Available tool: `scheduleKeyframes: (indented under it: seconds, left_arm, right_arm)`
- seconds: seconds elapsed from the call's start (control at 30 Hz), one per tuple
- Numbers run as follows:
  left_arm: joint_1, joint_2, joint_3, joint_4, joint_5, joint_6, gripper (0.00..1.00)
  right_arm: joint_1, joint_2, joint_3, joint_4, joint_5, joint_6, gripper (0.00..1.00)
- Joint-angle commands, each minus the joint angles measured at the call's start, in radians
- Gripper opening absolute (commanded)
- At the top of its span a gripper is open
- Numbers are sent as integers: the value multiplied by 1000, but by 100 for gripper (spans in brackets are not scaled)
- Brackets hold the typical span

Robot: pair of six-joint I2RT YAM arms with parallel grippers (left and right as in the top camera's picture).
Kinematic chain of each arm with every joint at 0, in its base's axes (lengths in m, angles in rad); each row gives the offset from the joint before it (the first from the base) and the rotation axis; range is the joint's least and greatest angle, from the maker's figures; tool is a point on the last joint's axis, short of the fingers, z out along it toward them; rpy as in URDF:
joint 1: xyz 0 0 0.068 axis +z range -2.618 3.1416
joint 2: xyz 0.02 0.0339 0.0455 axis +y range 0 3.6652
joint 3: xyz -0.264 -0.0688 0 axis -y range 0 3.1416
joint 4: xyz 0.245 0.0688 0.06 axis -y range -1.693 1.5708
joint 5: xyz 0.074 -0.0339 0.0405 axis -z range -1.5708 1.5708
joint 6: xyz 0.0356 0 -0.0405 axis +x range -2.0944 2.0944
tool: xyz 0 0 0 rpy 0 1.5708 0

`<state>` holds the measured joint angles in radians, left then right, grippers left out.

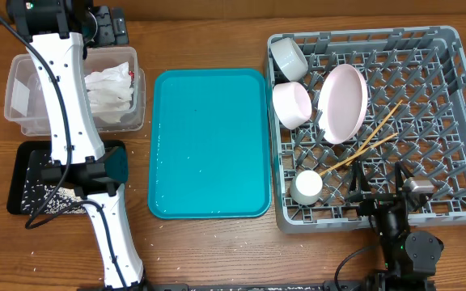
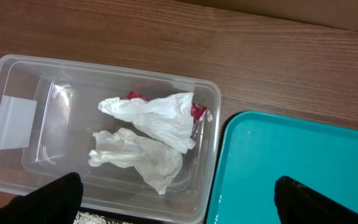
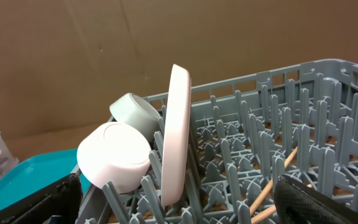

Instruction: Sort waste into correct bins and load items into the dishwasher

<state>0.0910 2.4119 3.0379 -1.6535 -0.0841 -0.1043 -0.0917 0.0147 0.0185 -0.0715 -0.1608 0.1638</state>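
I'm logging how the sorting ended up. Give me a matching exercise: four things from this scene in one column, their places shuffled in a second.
1. napkins
2. rice grains
3. chopsticks
4. large plate

A. lying slanted on the floor of the grey rack
B. inside the clear tub
C. standing on edge between the rack's pegs
D. scattered on the black tray

Pairs: 1-B, 2-D, 3-A, 4-C

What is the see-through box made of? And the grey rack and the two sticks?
Clear tub: looks like glossy plastic; you see the napkins through it. Grey rack: probably matte moulded plastic, an openwork lattice. Chopsticks: likely wood, thin and pale tan.
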Motion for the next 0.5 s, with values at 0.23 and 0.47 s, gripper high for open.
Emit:
scheduleKeyframes:
  seconds: [0.23,0.47]
  left_arm:
    - [-8,-143,-71,6,58,4,100]
    - [-6,-587,-720,530,210,84,100]
  right_arm:
    - [-5,-12,-11,7,-6,-4,100]
    - [-5,-12,-11,7,-6,-5,100]
